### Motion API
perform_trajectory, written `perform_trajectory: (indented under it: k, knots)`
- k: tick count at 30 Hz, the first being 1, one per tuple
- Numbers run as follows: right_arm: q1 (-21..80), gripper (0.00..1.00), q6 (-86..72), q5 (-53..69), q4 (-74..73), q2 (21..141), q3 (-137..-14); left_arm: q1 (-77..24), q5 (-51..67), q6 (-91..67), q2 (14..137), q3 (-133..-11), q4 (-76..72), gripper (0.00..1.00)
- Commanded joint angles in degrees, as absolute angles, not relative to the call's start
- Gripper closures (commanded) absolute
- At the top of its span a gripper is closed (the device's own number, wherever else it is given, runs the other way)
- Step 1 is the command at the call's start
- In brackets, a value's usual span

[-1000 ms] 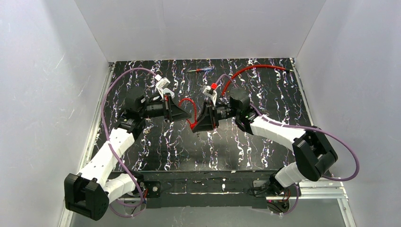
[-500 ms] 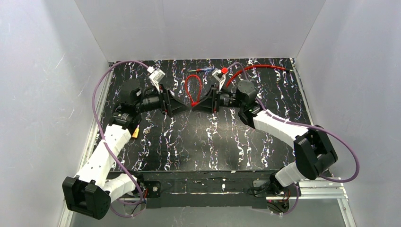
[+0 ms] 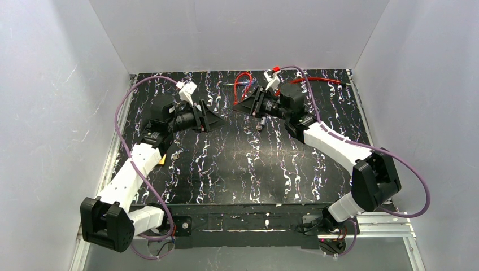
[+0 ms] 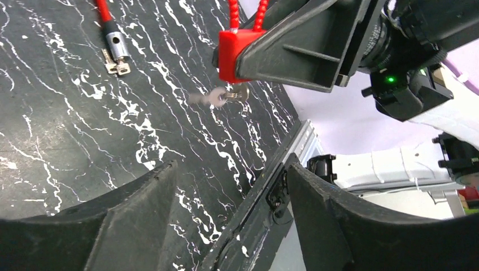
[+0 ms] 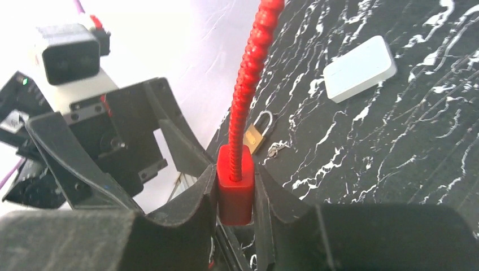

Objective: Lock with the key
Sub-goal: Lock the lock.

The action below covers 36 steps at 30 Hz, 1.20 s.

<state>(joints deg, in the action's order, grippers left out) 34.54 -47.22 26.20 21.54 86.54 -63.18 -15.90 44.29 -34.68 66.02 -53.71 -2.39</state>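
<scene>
Your right wrist view gives you what the overhead one cannot: the right gripper (image 5: 236,172) is clamped on the red lock body (image 5: 234,203), one finger on each side, and the red cable (image 5: 248,84) rises straight out of the lock's top. That same view also shows one brass padlock (image 5: 257,135) and one white box (image 5: 360,68), well apart on the worktop (image 5: 429,141).

Your left wrist view alone shows the key (image 4: 223,97). It hangs, blurred, from the underside of the lock body, above the worktop. Further off, one metal-capped cable end (image 4: 116,45) lies flat on the marbled surface.

From overhead, the right gripper (image 3: 244,106) sits towards the far edge with the cable looped above it. The left gripper (image 3: 217,119) faces it across a gap.

Your left gripper (image 4: 231,175) is spread wide, holding nothing and touching nothing.

By count you have two cable locks, one key in the held one, one padlock and one box.
</scene>
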Motion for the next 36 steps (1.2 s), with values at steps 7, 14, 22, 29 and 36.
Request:
perform_trajectory:
  k: [7, 14, 22, 29, 36]
  knots:
    - [34.98, 0.99, -56.72, 20.57, 23.16, 86.03, -63.15, -17.76, 43.37, -31.99, 68.84, -59.66, -3.16, 0.48]
    - [35.24, 0.99, -60.03, 23.26, 29.09, 85.47, -61.29, -19.87, 41.62, -31.05, 71.36, -62.15, -2.81, 0.51]
    - [36.01, 0.99, -61.76, 24.50, 32.43, 86.29, -60.58, -22.12, 39.96, -29.82, 72.96, -62.76, -3.43, 0.57]
    - [36.12, 0.99, -62.75, 24.96, 34.48, 86.75, -60.55, -22.51, 38.97, -30.02, 74.19, -63.12, -3.69, 0.64]
    - [36.08, 0.99, -63.70, 26.41, 39.02, 86.57, -58.55, -22.51, 40.81, -32.50, 73.86, -61.73, -5.46, 0.81]
